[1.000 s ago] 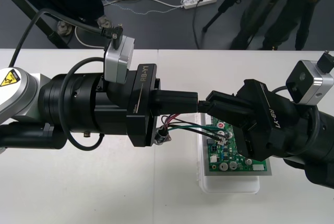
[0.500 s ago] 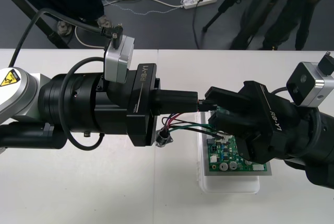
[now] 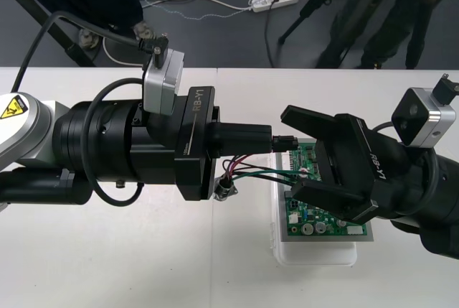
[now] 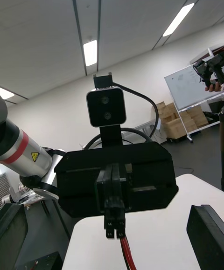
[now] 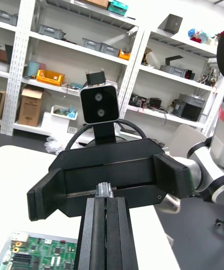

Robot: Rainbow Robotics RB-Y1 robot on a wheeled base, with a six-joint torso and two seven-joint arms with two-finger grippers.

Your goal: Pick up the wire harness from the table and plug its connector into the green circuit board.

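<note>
My left gripper (image 3: 271,141) reaches in from the left over the table, shut on the harness's small black plug (image 3: 285,143). In the right wrist view the plug (image 4: 114,225) sticks out of the left gripper's fingers (image 4: 113,195) with a red wire (image 4: 126,251) trailing from it. Red, black and green wires (image 3: 258,170) run under the left fingers towards the green circuit board (image 3: 323,215). The metal socket (image 3: 224,190) sits beside the left gripper's body. My right gripper (image 3: 290,154) stands open, with one finger on each side of the plug and wires above the board.
The board rests on a white base (image 3: 315,252) at the table's front right. In the left wrist view the right gripper's open fingers (image 5: 172,176) stand just beyond my own shut fingers (image 5: 106,232), and a corner of the board (image 5: 37,253) lies below.
The right gripper has opened wide from shut over the board and let go of the harness. The left gripper has stayed still, holding the plug.
</note>
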